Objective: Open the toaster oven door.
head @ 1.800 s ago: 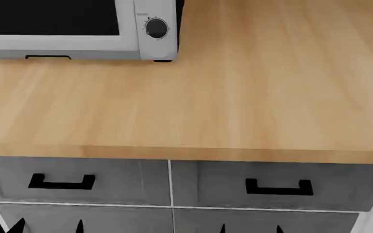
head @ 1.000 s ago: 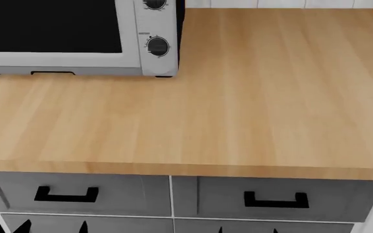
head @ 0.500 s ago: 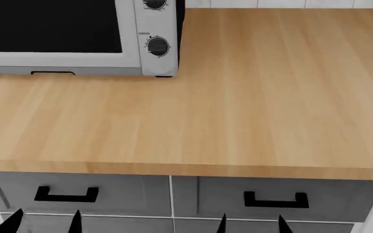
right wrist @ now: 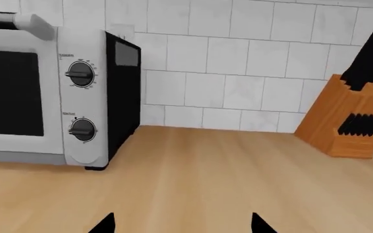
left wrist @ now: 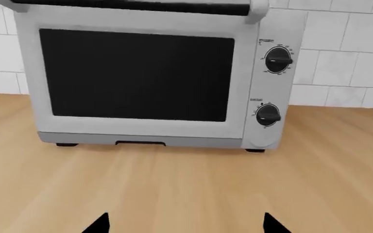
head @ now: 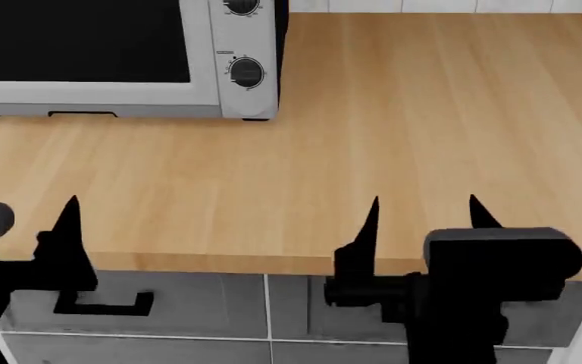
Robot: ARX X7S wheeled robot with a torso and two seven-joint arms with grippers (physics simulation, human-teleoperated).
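The toaster oven (head: 233, 98) stands at the back left of the wooden counter, silver-white with two black knobs (head: 245, 72). Its door (head: 69, 38) is shut, with dark glass. In the left wrist view the door (left wrist: 134, 75) faces me, its bar handle (left wrist: 134, 6) along the top edge. The right wrist view shows the oven's knob panel (right wrist: 83, 97) and one handle bracket (right wrist: 34, 22). My left gripper (head: 20, 208) and right gripper (head: 423, 208) are open and empty at the counter's front edge, well short of the oven. Only their fingertips show in the left wrist view (left wrist: 184, 223) and the right wrist view (right wrist: 181, 223).
The wooden counter (head: 423, 114) stretches to the right of the oven. Grey drawer fronts with black handles (head: 104, 303) sit below its front edge. A wooden knife block (right wrist: 348, 121) stands at the far right against the white tile wall (right wrist: 238, 73).
Both grippers have risen from the bottom edge of the head view to the counter's front edge. The oven door has not moved.
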